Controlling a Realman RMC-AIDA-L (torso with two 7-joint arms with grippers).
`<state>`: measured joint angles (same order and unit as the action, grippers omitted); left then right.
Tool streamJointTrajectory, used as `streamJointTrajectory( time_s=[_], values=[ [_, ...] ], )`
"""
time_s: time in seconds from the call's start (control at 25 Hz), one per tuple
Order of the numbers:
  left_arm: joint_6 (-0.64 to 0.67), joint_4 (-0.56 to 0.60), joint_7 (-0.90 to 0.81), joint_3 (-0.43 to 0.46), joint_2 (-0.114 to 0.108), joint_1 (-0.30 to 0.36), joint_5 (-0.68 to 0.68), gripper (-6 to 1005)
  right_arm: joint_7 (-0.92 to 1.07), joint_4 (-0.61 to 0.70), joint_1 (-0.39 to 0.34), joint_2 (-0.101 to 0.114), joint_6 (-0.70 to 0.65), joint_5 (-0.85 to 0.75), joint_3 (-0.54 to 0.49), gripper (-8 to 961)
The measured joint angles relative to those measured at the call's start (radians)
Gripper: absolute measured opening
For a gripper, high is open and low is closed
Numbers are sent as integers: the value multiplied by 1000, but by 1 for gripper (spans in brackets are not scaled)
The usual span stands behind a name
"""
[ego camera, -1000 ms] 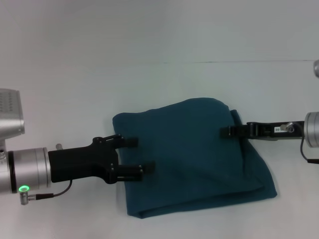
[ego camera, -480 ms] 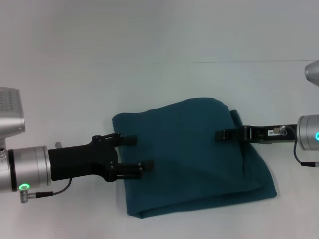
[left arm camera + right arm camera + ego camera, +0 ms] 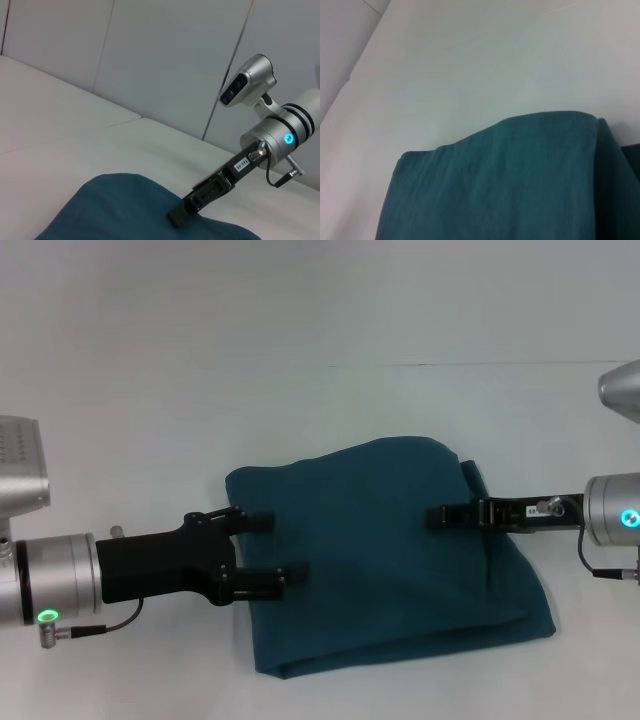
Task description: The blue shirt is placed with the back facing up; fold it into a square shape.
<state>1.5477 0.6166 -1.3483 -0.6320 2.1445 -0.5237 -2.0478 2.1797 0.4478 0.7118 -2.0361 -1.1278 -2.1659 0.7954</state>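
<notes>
The blue shirt (image 3: 390, 570) lies folded into a rough rectangle on the white table, plain side up; it also shows in the left wrist view (image 3: 115, 210) and the right wrist view (image 3: 510, 180). My left gripper (image 3: 279, 548) is open, its two fingers reaching over the shirt's left edge with cloth beneath them. My right gripper (image 3: 434, 517) comes in from the right, low over the shirt's upper right part. The right gripper (image 3: 176, 217) is partly open, its tip down at the cloth, holding nothing.
A white table (image 3: 320, 410) runs far behind and to both sides of the shirt, with a seam line (image 3: 480, 364) across the back. A pale wall (image 3: 165, 60) stands beyond it.
My right gripper has slid left, farther in over the shirt. The left gripper and the shirt have stayed where they were.
</notes>
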Motion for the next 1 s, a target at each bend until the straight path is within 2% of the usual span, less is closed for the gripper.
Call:
streamJointTrajectory(
  time_s=[0.04,0.24,0.68,1.0],
  values=[
    [0,0,0,0,0,0,0,920,0,-2,0,-1,2,0,2,580],
    [0,0,-1,0,0,2,0,920,-3,-9,0,-1,16,0,9,327],
    [1,0,-6,0,0,2,0,920,-47,-10,-6,-5,15,18,-8,94],
    [1,0,-7,0,0,2,0,920,-95,2,-14,0,-38,71,-18,66]
  ],
)
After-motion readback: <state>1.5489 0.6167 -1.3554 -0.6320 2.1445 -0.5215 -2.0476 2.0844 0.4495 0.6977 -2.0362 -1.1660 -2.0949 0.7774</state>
